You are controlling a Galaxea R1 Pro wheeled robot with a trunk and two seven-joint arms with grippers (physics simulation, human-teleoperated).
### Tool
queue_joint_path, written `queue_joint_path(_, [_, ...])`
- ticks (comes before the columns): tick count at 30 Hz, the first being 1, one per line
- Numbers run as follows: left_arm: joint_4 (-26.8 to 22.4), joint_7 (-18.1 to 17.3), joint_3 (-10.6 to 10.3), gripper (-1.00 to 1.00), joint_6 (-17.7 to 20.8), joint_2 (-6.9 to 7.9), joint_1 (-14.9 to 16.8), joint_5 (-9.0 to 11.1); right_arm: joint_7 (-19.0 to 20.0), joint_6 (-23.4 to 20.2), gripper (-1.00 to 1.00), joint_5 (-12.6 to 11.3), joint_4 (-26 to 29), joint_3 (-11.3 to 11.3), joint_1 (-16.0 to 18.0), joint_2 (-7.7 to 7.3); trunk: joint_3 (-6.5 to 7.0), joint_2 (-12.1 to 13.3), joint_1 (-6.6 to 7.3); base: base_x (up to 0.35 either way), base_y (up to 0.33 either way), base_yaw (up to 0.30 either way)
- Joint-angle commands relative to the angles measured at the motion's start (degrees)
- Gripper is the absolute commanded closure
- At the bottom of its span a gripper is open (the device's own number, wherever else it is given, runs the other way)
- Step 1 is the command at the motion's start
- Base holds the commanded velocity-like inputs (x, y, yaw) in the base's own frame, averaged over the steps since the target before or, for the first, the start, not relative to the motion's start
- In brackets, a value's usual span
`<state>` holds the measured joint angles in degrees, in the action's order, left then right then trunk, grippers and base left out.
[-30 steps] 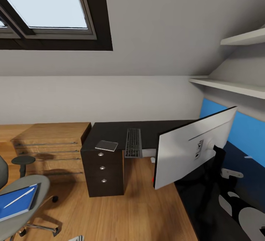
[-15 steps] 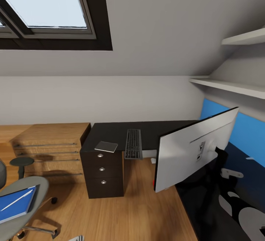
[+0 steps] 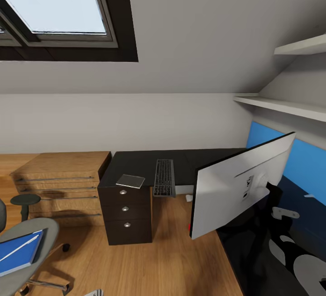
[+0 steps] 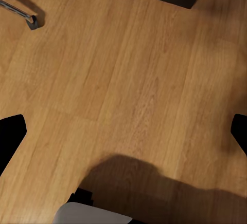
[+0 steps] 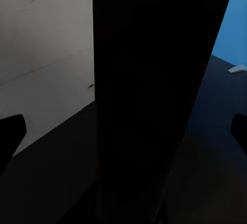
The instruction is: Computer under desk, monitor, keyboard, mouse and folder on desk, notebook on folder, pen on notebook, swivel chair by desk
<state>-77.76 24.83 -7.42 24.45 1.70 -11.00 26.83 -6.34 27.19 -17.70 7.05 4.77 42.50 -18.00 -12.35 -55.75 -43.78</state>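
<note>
Seen from the head: attic bedroom (image 3: 190, 38), dark-framed skylight (image 3: 59, 11) in the sloped grey wall, light wood floor (image 3: 172, 250). L-shaped black bench (image 3: 136, 162) against the low far wall, running on along the blue back panel (image 3: 303, 160). Keyboard (image 3: 164, 177) lying flat on the far wing, lengthwise across it, near end at the front edge. Notebook (image 3: 130, 181) flat at the front corner above the three-drawer unit (image 3: 125, 214), just beside the keyboard, apart from it. Monitor (image 3: 235, 183) on the near wing, pale back showing, leaning well out over the bench's inner edge; black stand (image 3: 271, 192) behind it. Swivel chair (image 3: 27, 260) on the floor, well apart from the bench; blue folder (image 3: 18, 253) on its seat, white pen (image 3: 18, 247) lying slantwise on the folder. Low light-wood cabinet (image 3: 63, 183) beside the drawer unit. Two white shelves (image 3: 290, 106) above the blue panel.

Left end effector (image 4: 123, 136) over bare floor, black fingertips (image 4: 10, 136) at opposite margins of its wrist view, spread wide, nothing between. Right end effector (image 5: 123, 136) likewise spread wide, a broad black upright shape between the tips; whether gripped, cannot tell
</note>
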Motion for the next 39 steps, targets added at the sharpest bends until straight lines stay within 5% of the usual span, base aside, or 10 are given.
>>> queue_joint_path(1, [-0.11,0.56,-0.13,-1.00,0.07,0.06,0.02,0.59,-0.27,0.13,-1.00,-0.32,-0.02,0.50,0.04,-0.02,-0.07,-0.05,-0.01,0.007,0.000,0.000])
queue_joint_path(21, [0.58,0.57,-0.06,-1.00,0.07,0.06,0.02,0.59,-0.46,0.15,-1.00,-0.40,0.06,0.31,0.04,-0.14,-0.07,-0.05,-0.01,0.046,0.000,0.000])
queue_joint_path(39, [0.59,0.57,-0.05,-1.00,0.07,0.06,0.02,0.59,-4.78,0.06,-1.00,-0.58,0.06,0.07,0.04,-0.28,-0.07,-0.05,-0.01,0.000,0.000,0.000])
